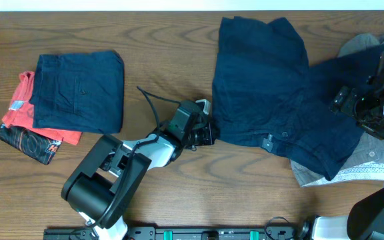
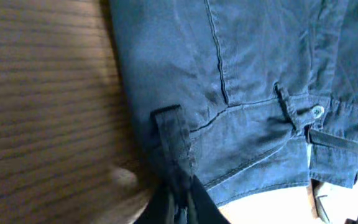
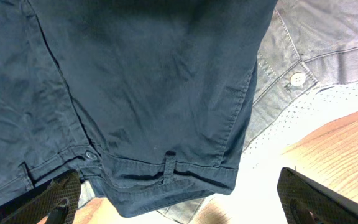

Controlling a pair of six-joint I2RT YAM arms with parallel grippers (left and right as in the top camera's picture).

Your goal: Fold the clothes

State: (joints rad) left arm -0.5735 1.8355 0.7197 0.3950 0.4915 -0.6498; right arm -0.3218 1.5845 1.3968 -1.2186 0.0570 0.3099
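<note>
Dark navy shorts [image 1: 272, 87] lie spread over the right half of the table, their waistband toward the front. My left gripper [image 1: 209, 131] is shut on the waistband's left corner; in the left wrist view the fingers [image 2: 182, 202] pinch the cloth beside a belt loop [image 2: 173, 134]. My right gripper [image 1: 355, 107] hovers open above the shorts' right side. In the right wrist view its fingers [image 3: 179, 199] are spread wide above the waistband [image 3: 166, 168], holding nothing. Grey shorts lie under the shorts at the right.
A folded navy garment [image 1: 79, 90] sits on a folded red one [image 1: 25, 110] at the far left. A black cable [image 1: 153, 105] runs from the left arm across the wood.
</note>
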